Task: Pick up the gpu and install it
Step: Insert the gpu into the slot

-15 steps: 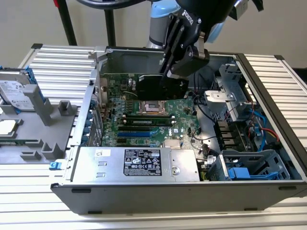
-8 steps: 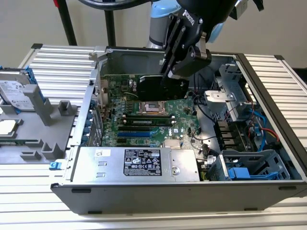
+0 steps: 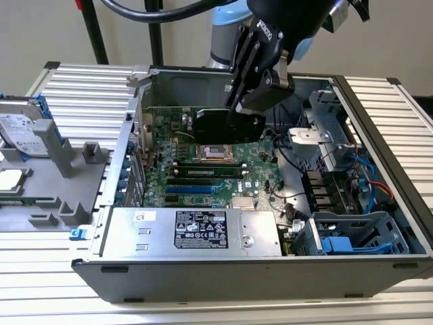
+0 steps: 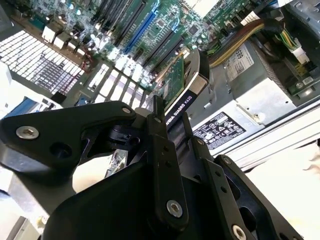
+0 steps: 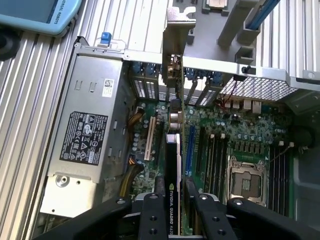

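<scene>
The gripper (image 3: 245, 108) is clamped on the gpu (image 3: 216, 126), holding it edge-down above the motherboard (image 3: 203, 169).

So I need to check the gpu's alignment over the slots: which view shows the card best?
The first wrist view: the gpu runs edge-on over the motherboard slots, bracket included. The second wrist view shows its shroud edge; the exterior view shows its black face under the gripper.

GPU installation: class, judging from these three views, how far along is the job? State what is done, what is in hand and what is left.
Done: the gpu has been picked up; the end effector is clamped on its black shroud edge. In hand: the card hangs edge-down inside the open computer case, above the motherboard, its silver bracket toward the rear slot openings. Left: seating it; in the exterior view it sits clear above the board.
</scene>
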Action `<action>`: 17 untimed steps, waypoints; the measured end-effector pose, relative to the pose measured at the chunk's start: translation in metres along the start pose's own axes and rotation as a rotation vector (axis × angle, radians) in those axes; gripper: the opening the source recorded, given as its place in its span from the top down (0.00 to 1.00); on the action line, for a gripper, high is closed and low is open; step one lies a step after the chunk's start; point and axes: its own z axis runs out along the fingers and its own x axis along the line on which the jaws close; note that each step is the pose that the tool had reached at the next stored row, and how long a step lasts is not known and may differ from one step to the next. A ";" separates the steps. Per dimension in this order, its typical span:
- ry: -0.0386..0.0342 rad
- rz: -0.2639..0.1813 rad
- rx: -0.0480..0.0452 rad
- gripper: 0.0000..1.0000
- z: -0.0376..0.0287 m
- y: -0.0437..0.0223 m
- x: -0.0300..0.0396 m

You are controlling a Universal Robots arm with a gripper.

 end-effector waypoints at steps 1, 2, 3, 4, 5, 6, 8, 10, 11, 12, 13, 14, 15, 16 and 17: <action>-0.0035 0.013 0.0000 1.00 0.0010 -0.0003 -0.0002; -0.0045 0.017 0.0000 1.00 0.0013 -0.0004 -0.0003; -0.0054 0.020 0.0000 1.00 0.0017 -0.0005 -0.0005; -0.0060 0.021 0.0000 1.00 0.0019 -0.0006 -0.0006; -0.0062 0.023 0.0000 1.00 0.0020 -0.0007 -0.0007; -0.0063 0.023 0.0000 1.00 0.0020 -0.0006 -0.0007; -0.0063 0.023 0.0000 1.00 0.0020 -0.0007 -0.0007; -0.0063 0.023 0.0000 1.00 0.0020 -0.0006 -0.0007; -0.0065 0.023 0.0000 1.00 0.0024 -0.0008 -0.0008; -0.0064 0.023 0.0000 1.00 0.0027 -0.0008 -0.0008; -0.0063 0.023 0.0000 1.00 0.0031 -0.0009 -0.0008; -0.0063 0.023 0.0000 1.00 0.0034 -0.0010 -0.0008; -0.0064 0.023 0.0000 1.00 0.0038 -0.0011 -0.0008; -0.0063 0.023 0.0000 1.00 0.0041 -0.0012 -0.0008; -0.0063 0.023 0.0000 1.00 0.0045 -0.0013 -0.0008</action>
